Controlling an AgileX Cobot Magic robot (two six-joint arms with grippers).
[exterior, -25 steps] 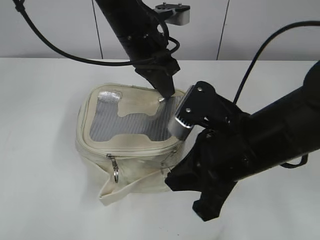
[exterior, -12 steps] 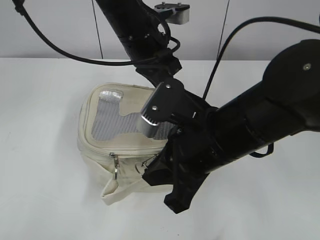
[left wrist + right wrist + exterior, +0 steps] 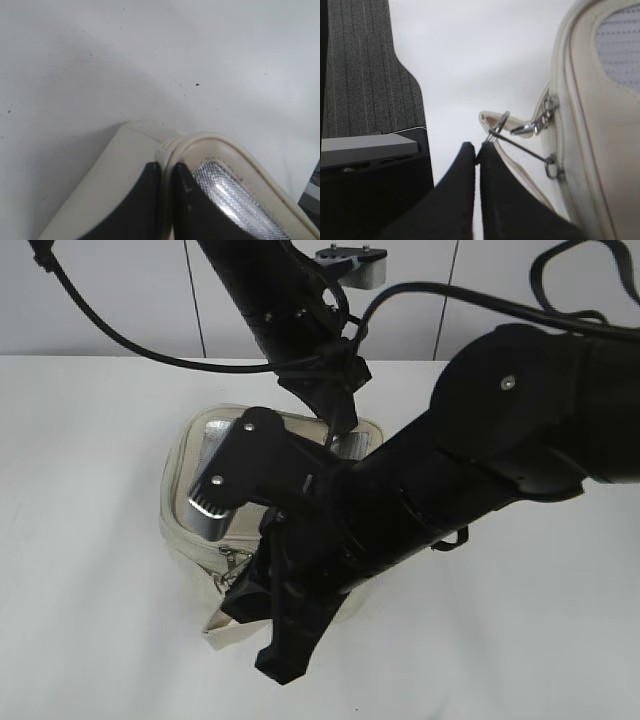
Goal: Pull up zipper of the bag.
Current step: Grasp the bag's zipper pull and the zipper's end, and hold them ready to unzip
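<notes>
The cream bag [image 3: 185,495] sits on the white table, mostly hidden by my right arm in the exterior view. My left gripper [image 3: 167,172] is shut on the bag's lid rim [image 3: 200,145] at its back right corner [image 3: 340,425], beside the grey mesh panel [image 3: 225,195]. My right gripper [image 3: 479,150] is shut on a silver ring pull [image 3: 520,146], drawn taut from a slider [image 3: 551,164] on the zipper track [image 3: 560,120] at the bag's front edge. A second slider [image 3: 546,107] sits just beside it. The exterior view hides the right fingertips; one slider [image 3: 228,560] shows.
The loose cream strap band [image 3: 487,119] lies on the table [image 3: 80,540] at the bag's front, close to my right fingertips. A dark grey ribbed surface [image 3: 360,65] and a dark edge lie to the left in the right wrist view. The wall [image 3: 100,300] stands behind the table.
My right arm has swung left across the bag's front, carrying the ring pull toward the other slider. It now covers most of the lid. The left gripper has kept its grip.
</notes>
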